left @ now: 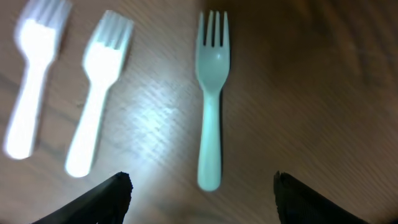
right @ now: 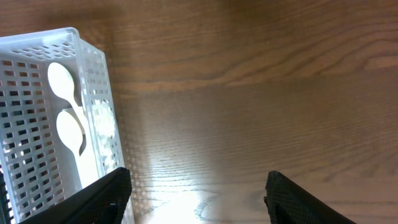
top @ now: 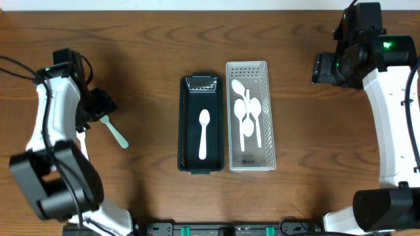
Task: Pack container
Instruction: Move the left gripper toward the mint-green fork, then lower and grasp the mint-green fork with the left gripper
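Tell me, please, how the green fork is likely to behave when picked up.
The green fork looks like thin moulded plastic, so probably light and fairly stiff. It lies flat on the smooth wooden table, so a nudge would likely slide it, not roll it. Its low profile may make pinching awkward for the open left gripper.

A robotics lab bench — a white arm (top: 49, 124) at each side of a wood-grain table (top: 151, 39), black cables (top: 13, 65) trailing.

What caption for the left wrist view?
Left end effector open over a mint-green fork, two white forks beside it on the wooden table.
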